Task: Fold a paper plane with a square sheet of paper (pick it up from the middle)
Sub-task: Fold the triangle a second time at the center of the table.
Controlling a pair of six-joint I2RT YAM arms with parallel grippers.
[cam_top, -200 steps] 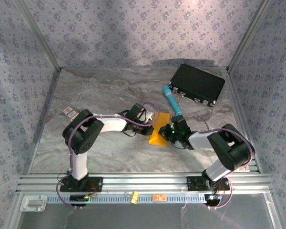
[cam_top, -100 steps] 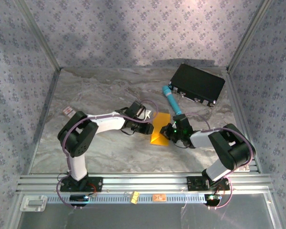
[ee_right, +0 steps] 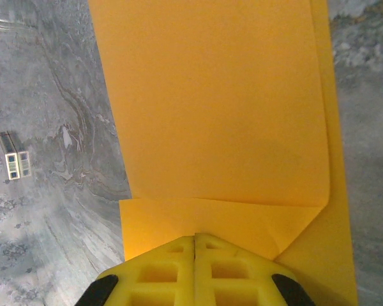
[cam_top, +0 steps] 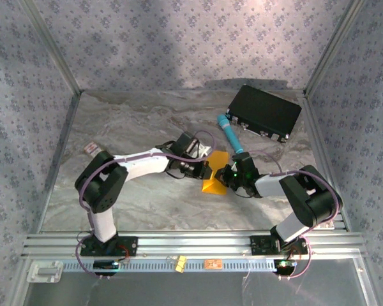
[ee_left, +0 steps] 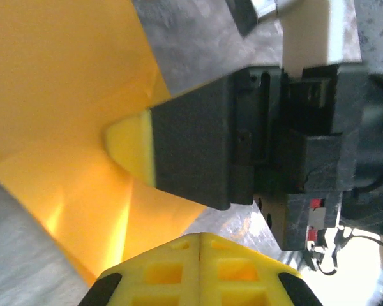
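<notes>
Two grippers over the middle of the marble table (cam_top: 127,191), the left gripper (ee_left: 200,234) raised and empty and the right gripper (ee_right: 195,236) pressing its shut tips on the partly folded square sheet of paper (ee_right: 210,102) below them

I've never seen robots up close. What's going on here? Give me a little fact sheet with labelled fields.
Surface: grey marbled table
Paper: orange-yellow sheet of paper, partly folded, between the two arms
Left arm: left gripper shut above the paper, holding nothing
Right arm: right gripper shut at a folded flap, pressing on it
Other items: teal cylinder and black box far right; small card at left
Plane finished: no, not yet dart-shaped
</notes>
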